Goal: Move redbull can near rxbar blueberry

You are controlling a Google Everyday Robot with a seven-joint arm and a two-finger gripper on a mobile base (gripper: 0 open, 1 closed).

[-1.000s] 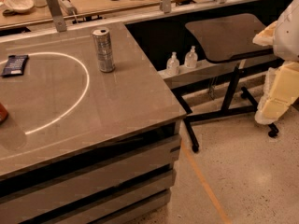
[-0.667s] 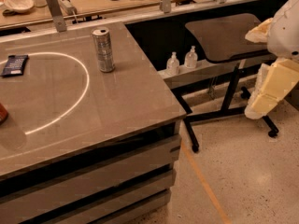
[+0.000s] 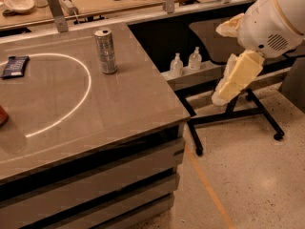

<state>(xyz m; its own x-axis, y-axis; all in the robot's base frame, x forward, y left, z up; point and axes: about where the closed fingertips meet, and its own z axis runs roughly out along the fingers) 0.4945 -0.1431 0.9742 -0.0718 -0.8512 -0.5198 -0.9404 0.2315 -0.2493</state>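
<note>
The redbull can (image 3: 105, 50), a slim silvery can with a pull-tab top, stands upright on the grey table (image 3: 124, 104) near its far right side. The rxbar blueberry (image 3: 15, 66), a flat dark navy wrapper, lies at the far left of the table, well left of the can. My gripper (image 3: 224, 93) hangs at the end of the white and cream arm (image 3: 267, 23), off the table to the right, above the floor and far from the can. It holds nothing that I can see.
A white arc (image 3: 71, 113) is marked on the table. A brown object (image 3: 2, 116) sits at the left edge. Two pump bottles (image 3: 185, 63) stand on a low shelf right of the table. A small table with a wheeled base (image 3: 238, 118) is behind the arm.
The arm has swung left and further into view, bringing the gripper closer to the table's right side. The can and the bar have not moved.
</note>
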